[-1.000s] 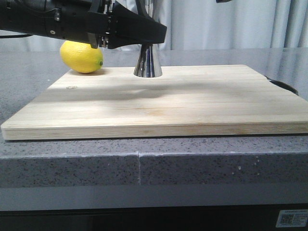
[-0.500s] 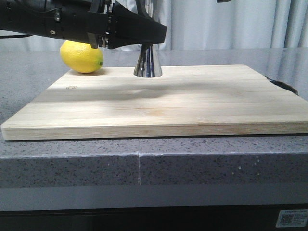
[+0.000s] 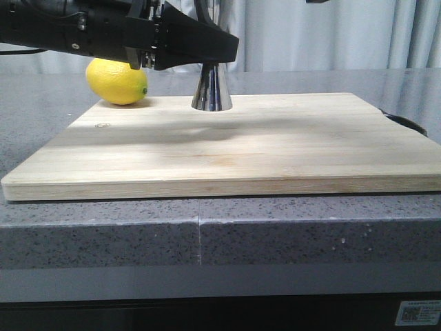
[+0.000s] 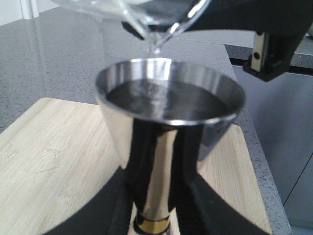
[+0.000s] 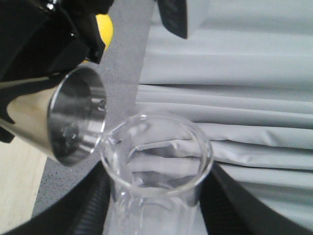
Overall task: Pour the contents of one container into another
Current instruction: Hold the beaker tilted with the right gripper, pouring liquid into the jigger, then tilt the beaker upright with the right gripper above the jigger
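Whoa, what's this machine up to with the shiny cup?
It's pouring. The left hand holds the steel jigger upright above the wooden board, while the right hand tips a glass beaker so its lip sits over the jigger's mouth. Liquid is already in the jigger. A lemon sits behind.

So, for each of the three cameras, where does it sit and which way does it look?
Front view: sits low before the cutting board, facing forward; left arm reaches in to the jigger.
Left wrist view: above the left end effector, facing the jigger; its fingers show.
Right wrist view: behind the right end effector, along the tilted beaker; its fingers show.
Shared: the jigger is in all views; the beaker's lip is over its rim in both wrist views.
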Action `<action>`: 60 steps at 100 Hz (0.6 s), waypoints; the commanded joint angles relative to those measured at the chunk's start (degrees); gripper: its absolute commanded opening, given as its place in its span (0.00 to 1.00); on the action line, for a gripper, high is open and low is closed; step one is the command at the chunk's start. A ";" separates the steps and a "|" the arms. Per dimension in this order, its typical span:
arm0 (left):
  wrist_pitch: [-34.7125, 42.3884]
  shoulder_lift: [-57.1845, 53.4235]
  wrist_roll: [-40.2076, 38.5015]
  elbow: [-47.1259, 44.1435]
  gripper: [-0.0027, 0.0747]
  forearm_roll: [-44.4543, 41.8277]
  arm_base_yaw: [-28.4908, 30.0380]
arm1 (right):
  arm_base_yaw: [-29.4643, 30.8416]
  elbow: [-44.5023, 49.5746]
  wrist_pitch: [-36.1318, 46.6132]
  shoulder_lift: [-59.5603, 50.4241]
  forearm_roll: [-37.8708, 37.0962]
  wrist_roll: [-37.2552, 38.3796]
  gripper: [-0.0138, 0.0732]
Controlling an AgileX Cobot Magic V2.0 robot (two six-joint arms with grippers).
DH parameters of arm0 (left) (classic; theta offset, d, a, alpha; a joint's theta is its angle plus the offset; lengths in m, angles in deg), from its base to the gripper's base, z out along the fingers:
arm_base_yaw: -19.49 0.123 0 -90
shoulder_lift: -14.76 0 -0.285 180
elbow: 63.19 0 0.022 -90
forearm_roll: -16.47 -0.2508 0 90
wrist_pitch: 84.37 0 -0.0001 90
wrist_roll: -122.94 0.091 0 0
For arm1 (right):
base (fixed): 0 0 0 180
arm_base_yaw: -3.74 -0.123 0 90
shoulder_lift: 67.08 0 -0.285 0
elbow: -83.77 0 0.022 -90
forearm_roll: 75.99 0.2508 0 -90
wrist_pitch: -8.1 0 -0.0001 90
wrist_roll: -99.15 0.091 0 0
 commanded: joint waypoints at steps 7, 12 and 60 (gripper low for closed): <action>-5.21 -2.96 -0.41 1.60 0.25 4.15 -0.57 | 0.04 -2.19 -0.26 -2.25 2.87 0.00 0.45; -5.21 -2.96 -0.41 1.60 0.25 4.15 -0.57 | 0.04 -2.19 -0.14 -2.25 4.17 0.00 0.45; -5.21 -2.96 -0.41 1.60 0.25 4.15 -0.57 | 0.04 -2.19 0.50 -2.25 14.61 0.00 0.45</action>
